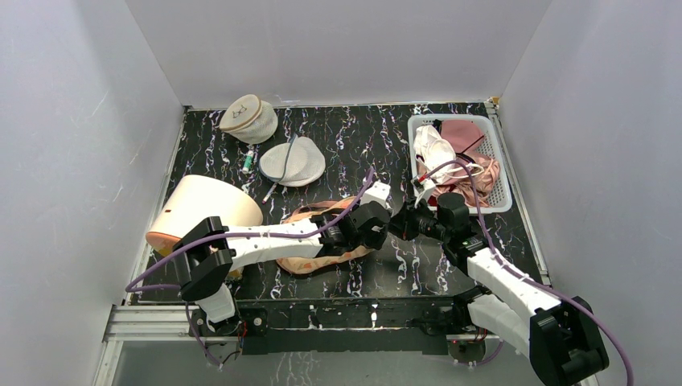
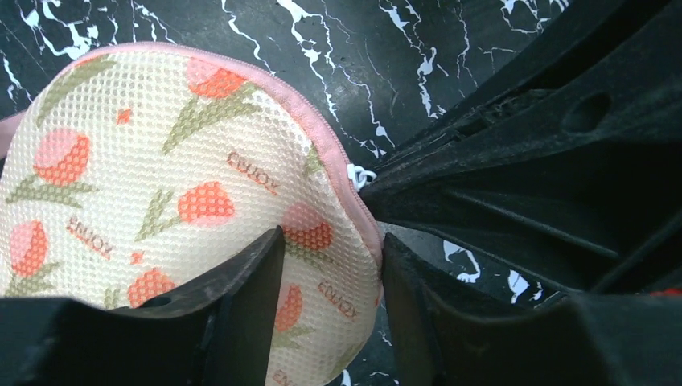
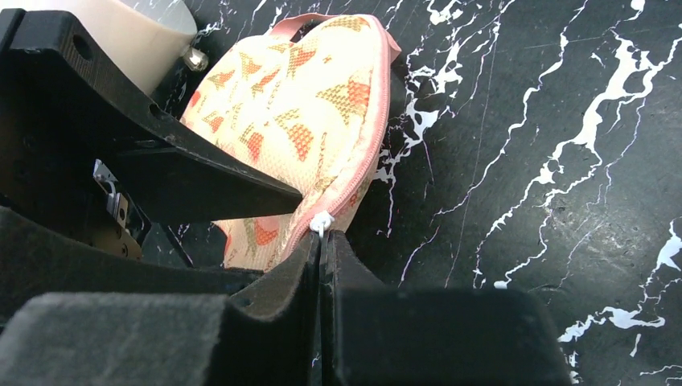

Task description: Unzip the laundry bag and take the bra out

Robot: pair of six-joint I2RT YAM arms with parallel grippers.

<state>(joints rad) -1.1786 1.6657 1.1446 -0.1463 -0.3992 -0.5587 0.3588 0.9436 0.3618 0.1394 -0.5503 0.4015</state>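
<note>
While laundry bag lies front-centre on worktop, judge it soft, light, prone to slide | right gripper jaws clamped on zip pull | left gripper jaws apart astride bag's end: pin there

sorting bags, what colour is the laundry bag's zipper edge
Pink zipper edge, best in the left wrist view.

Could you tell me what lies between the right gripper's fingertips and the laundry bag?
Only the white zipper pull, pinched in the shut right gripper at the laundry bag's pink zipper edge, as the right wrist view shows.
</note>
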